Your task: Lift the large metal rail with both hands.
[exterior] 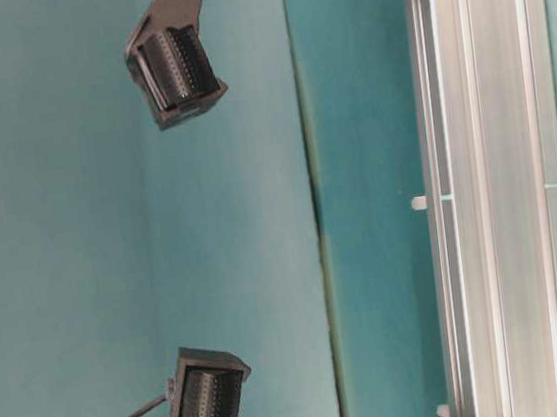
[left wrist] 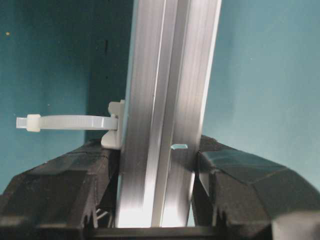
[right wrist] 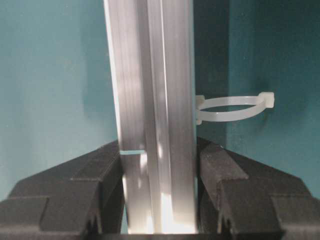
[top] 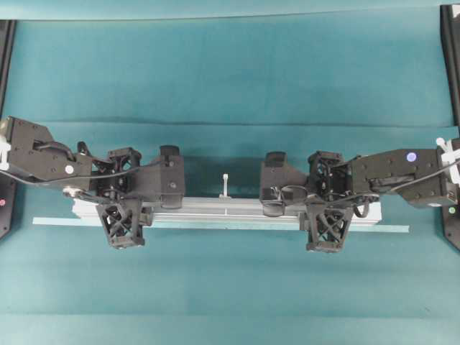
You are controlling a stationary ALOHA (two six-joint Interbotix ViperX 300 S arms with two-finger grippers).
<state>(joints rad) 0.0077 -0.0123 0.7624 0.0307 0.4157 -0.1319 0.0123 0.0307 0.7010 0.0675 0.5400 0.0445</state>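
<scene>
The large metal rail (top: 230, 208) lies lengthwise across the lower middle of the overhead view, above the teal desk (top: 230, 86), with a thin pale strip (top: 388, 228) showing along its lower edge. The left gripper (left wrist: 159, 165) has its fingers (left wrist: 65, 185) clenched on the rail near the left end, and the right gripper (right wrist: 157, 165) has its fingers (right wrist: 235, 190) clenched on it near the right end. In the wrist views a white cable tie (left wrist: 70, 122) sticks out from the rail's side just beyond each grip.
</scene>
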